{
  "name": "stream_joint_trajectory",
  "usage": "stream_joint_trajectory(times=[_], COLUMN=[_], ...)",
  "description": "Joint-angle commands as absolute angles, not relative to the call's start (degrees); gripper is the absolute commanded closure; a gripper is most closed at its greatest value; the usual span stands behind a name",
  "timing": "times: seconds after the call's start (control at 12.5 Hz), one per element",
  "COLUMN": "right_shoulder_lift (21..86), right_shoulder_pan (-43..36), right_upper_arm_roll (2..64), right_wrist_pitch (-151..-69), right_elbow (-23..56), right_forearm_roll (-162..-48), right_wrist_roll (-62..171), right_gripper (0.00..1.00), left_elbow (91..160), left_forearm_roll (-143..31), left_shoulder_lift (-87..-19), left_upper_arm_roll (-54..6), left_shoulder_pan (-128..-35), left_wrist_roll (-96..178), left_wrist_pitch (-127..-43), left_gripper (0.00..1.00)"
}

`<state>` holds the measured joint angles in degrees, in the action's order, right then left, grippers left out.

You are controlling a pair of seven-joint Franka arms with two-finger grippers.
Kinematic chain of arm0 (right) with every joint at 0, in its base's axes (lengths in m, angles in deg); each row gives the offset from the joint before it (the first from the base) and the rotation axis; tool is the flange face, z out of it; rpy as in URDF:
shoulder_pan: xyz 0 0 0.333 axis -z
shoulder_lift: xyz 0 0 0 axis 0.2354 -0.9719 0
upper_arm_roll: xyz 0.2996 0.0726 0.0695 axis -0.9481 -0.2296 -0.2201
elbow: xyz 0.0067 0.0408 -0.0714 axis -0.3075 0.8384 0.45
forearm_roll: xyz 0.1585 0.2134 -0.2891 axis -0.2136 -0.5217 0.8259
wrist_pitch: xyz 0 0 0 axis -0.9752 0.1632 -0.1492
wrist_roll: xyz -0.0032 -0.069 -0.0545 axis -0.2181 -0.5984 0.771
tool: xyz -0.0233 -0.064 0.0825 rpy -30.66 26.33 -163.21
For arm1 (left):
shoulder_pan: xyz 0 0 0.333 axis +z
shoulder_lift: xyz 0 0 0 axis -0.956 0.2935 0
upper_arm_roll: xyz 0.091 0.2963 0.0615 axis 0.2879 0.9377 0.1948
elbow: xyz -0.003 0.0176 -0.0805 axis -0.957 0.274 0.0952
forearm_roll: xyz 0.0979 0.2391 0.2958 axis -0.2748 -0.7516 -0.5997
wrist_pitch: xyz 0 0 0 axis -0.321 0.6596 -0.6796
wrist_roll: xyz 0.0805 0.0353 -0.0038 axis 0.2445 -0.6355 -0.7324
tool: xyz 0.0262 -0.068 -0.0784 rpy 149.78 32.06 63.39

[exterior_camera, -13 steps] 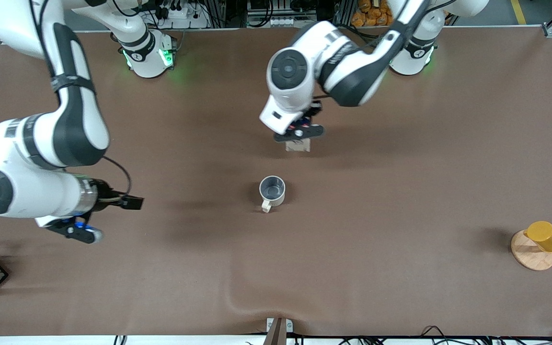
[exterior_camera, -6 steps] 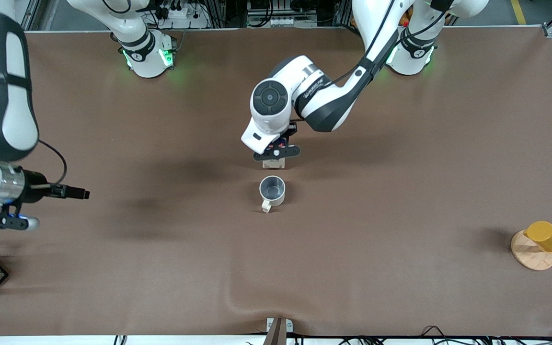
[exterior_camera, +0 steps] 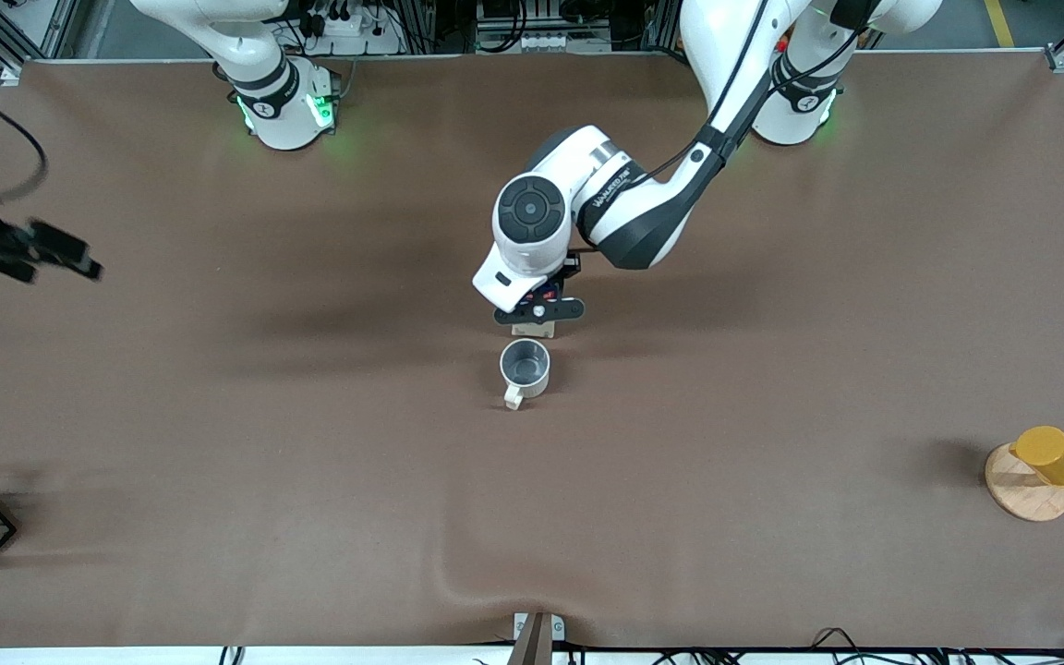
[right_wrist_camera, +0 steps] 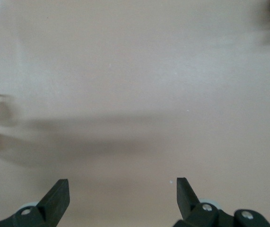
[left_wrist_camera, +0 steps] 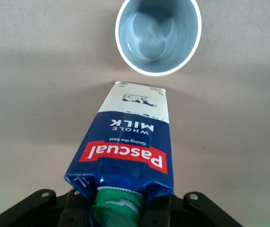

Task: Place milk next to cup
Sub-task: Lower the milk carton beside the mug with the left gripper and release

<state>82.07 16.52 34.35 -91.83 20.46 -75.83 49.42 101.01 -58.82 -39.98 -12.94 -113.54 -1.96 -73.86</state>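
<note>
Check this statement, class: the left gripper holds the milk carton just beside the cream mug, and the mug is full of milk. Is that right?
Not quite. The left gripper does hold the milk carton just beside the cream mug, but the mug is empty: the left wrist view looks straight into it and shows only its bare grey inside. The rest stands.

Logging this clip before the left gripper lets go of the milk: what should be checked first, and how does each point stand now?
1. Left gripper shut on the milk: ok.
2. Milk beside the cup, farther from the front camera: ok.
3. Gap between milk and cup: ok, apart in the left wrist view.
4. Milk's base resting on the table: cannot tell.
5. Right gripper open over bare table, waiting: ok.
</note>
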Motion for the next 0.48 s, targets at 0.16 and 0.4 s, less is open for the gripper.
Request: stream_joint_trajectory(times=[0.16, 0.4], right_shoulder_lift=[85.9, 82.3], right_shoulder_pan=[19.2, 17.2], right_upper_arm_roll=[32.9, 32.6], right_wrist_pitch=[-91.7, -91.4], right_elbow=[23.2, 18.4], right_forearm_roll=[-74.3, -72.0], right_wrist_roll=[47.2, 52.1], right_gripper=[0.0, 0.0], left_elbow=[99.5, 99.5], left_forearm_roll=[-57.9, -57.9], left_shoulder_lift=[-37.6, -37.1], left_upper_arm_roll=[-11.8, -11.7], left_shoulder_pan=[-114.2, -114.2], left_wrist_roll=[-1.2, -1.3], left_wrist_pitch=[-76.8, -78.1], left_gripper=[1.0, 1.0])
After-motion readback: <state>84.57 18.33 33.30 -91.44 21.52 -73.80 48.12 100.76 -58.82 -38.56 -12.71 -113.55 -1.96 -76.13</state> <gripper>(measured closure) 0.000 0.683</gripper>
